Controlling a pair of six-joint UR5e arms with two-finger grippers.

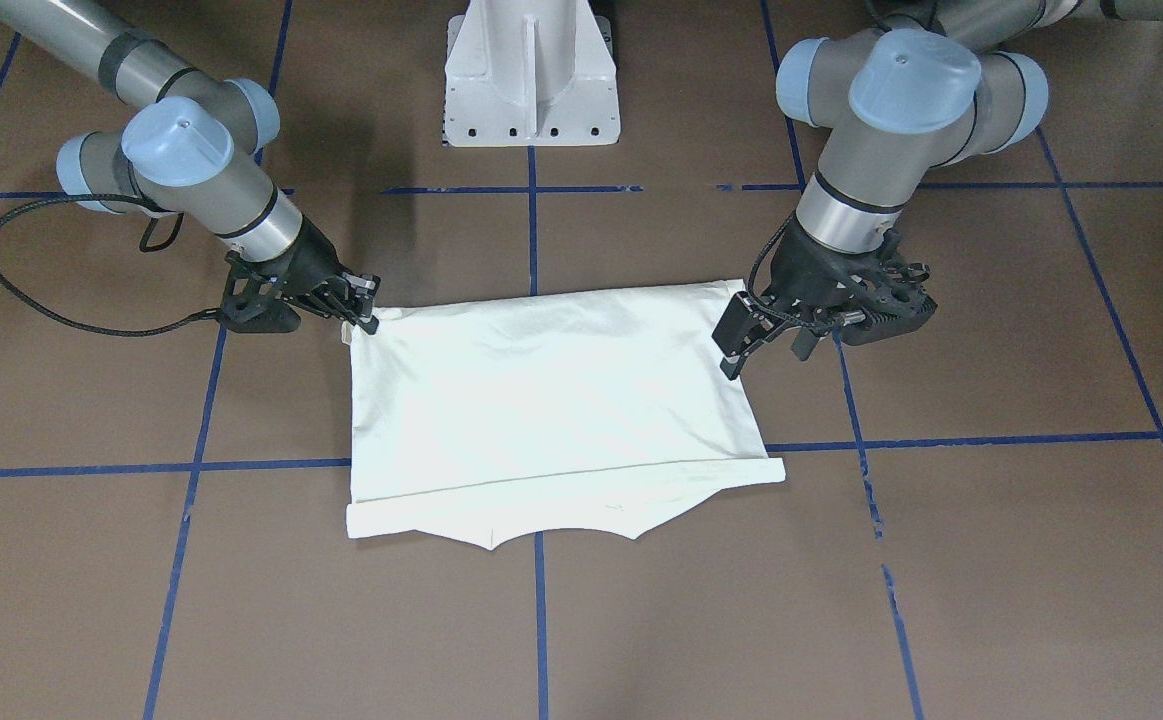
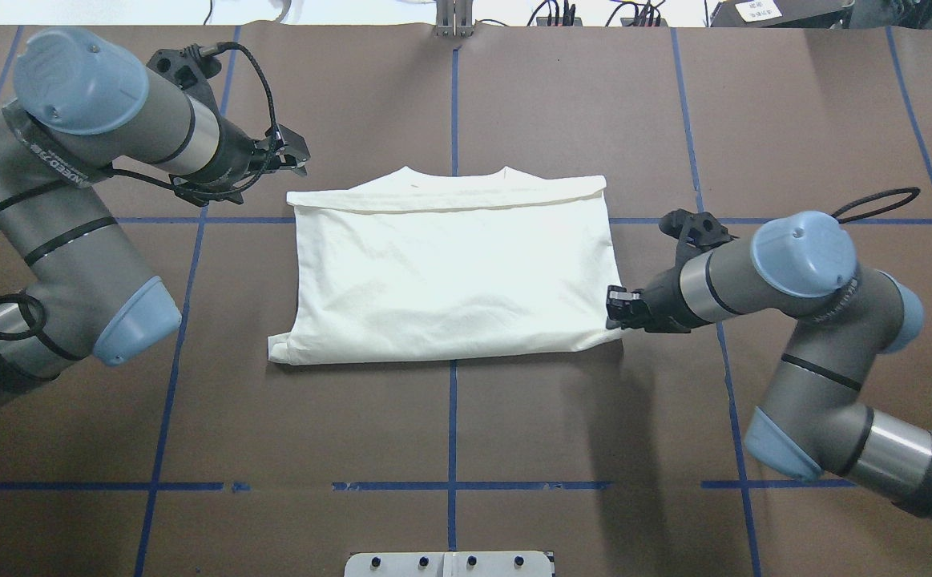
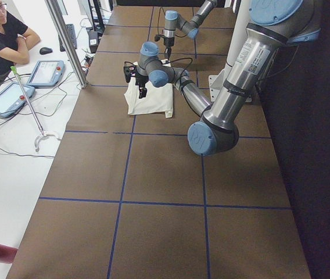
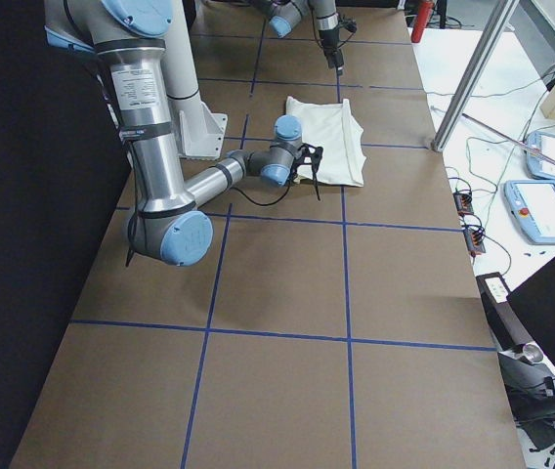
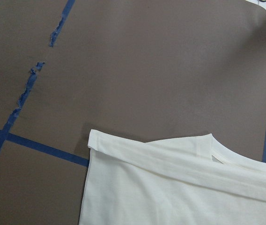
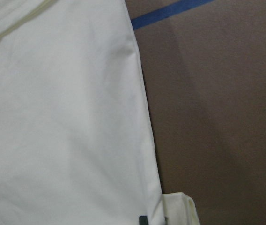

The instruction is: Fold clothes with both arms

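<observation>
The cream shirt [image 2: 449, 272] lies folded flat, plain side up, around the middle of the tabletop [image 2: 514, 433], neckline toward the edge away from the robot. The left tool [image 2: 299, 152] hangs open and empty just off the shirt's far corner. The right tool [image 2: 615, 308] sits at the near corner on its own side, fingers close together. They pinch the cloth.

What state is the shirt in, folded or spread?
Folded: the shirt lies as a rectangle, sleeves hidden, a layer's hem near the neckline.
</observation>
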